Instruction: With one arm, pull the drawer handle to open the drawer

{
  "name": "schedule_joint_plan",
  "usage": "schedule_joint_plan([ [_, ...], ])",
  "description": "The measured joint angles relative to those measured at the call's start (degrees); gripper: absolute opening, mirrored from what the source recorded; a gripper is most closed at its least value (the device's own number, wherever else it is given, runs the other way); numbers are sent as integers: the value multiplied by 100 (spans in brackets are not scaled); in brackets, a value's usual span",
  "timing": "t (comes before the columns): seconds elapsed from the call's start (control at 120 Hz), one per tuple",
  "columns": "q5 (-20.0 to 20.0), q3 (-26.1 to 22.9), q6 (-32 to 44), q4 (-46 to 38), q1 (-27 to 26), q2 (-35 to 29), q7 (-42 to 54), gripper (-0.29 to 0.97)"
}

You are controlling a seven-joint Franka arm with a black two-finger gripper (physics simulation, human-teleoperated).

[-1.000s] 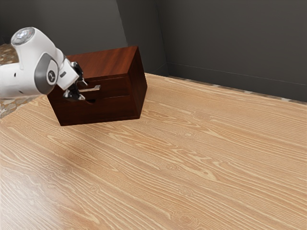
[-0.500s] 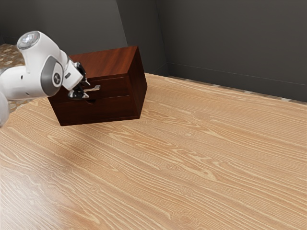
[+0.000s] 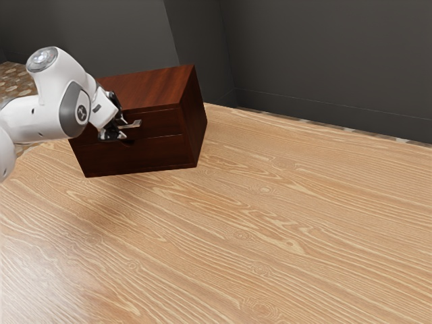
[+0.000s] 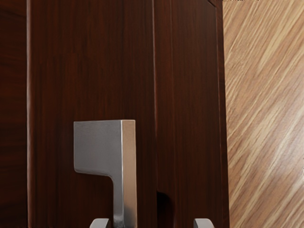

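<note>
The white arm [image 3: 27,118] comes in from the exterior view's left, bent at a rounded joint [image 3: 44,59] held high, and slopes down toward that view's right. At its end the black hand [image 3: 115,130] points forward and slightly down. The two pale fingertips [image 4: 100,223] stand apart with a gap between them.

Dk red-brown wood drawer box [image 3: 158,111], silver handle [image 4: 102,147], light wavy-grain table [image 3: 270,223], white arm [image 3: 40,111].
</note>
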Motion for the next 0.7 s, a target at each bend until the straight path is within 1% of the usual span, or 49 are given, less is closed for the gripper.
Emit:
schedule_joint_plan([
  [0.383,-46,29,-60,-104,-8,-74,-48,7],
  [0.7,-54,42,-241,-679,-20,-599,-67,4],
])
